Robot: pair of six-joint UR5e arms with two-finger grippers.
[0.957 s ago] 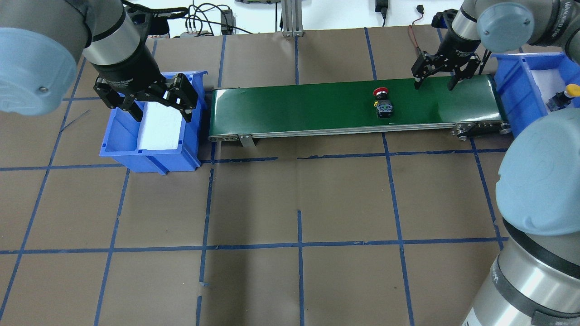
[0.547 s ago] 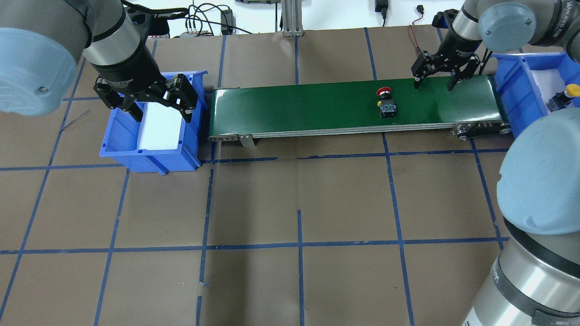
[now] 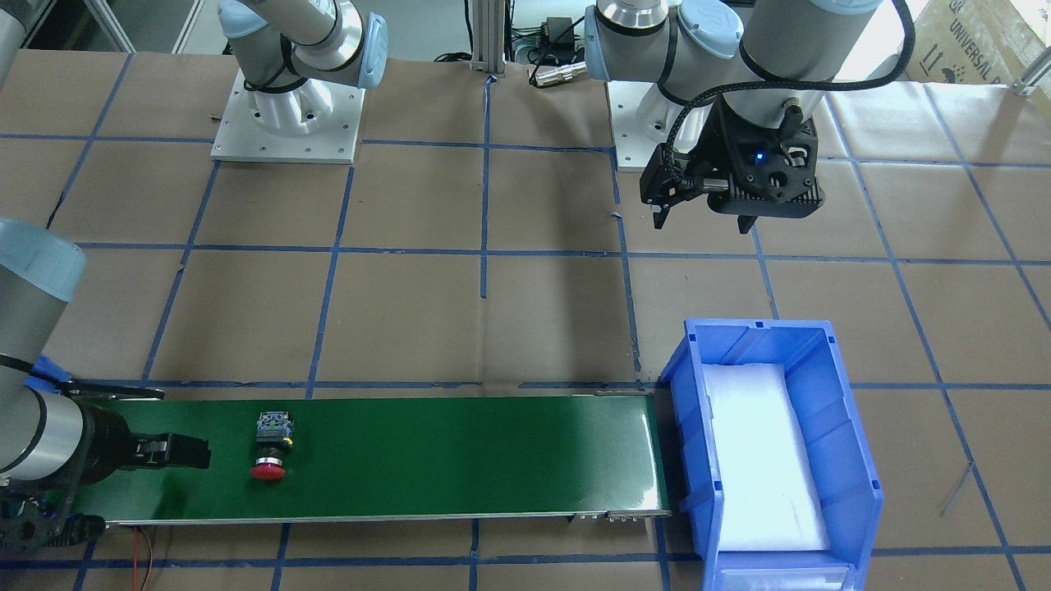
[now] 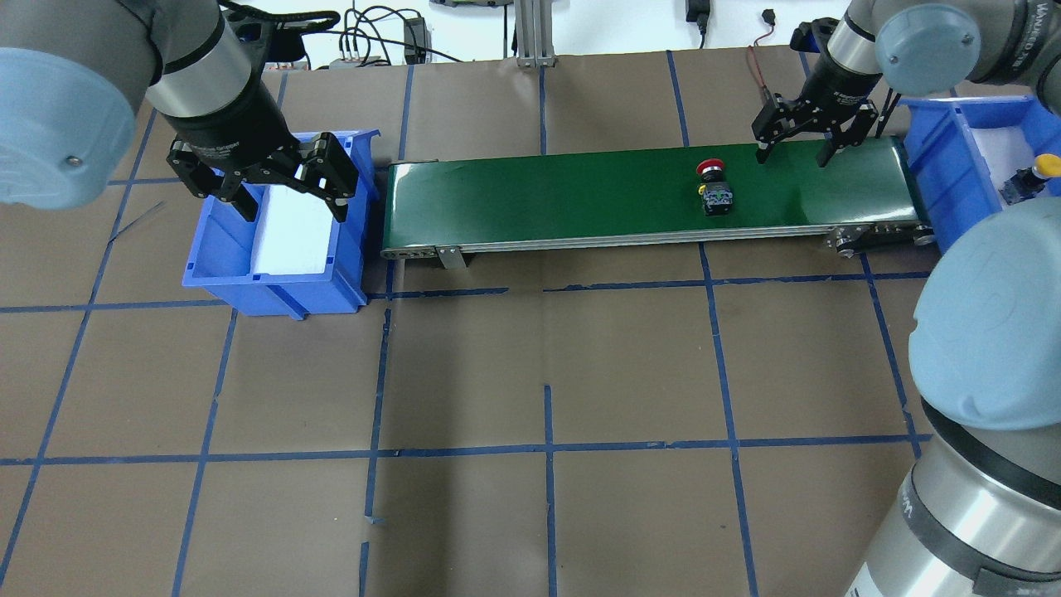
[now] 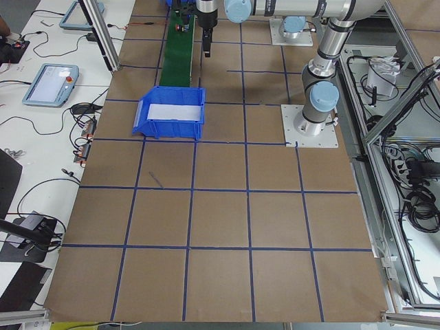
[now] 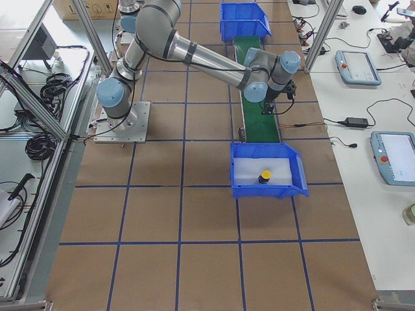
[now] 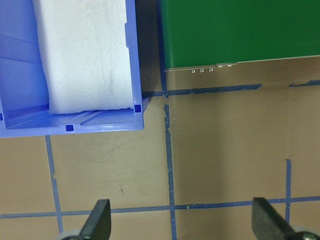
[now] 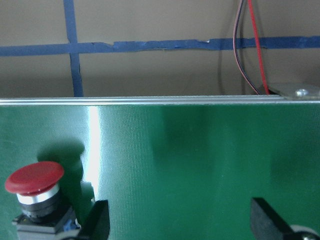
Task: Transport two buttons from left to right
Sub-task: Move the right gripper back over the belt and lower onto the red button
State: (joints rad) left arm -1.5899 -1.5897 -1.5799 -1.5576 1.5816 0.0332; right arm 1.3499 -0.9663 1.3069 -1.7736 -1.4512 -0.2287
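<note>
right claw [image 4: 792, 155]: fingers apart, empty, over green belt [image 4: 539, 195] | red button [image 4: 712, 184]: on its side on the belt, just beside the claw, outside its gap | yellow button [image 6: 265, 177]: in right bin [image 4: 928, 157], on the claw's other side | left claw [image 4: 293, 207]: fingers apart, empty, near left bin [image 4: 217, 249]

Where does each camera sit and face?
Front-facing: across the table, facing the robot; both arm bases show.
Overhead: behind the shoulders, looking forward-down; left gripper, right gripper.
Exterior left: table end; left arm nearer.
Exterior right: opposite end; right arm nearer.
Left wrist: down onto left bin; fingertips.
Right wrist: onto belt; fingertips. Shares red button with overhead.
</note>
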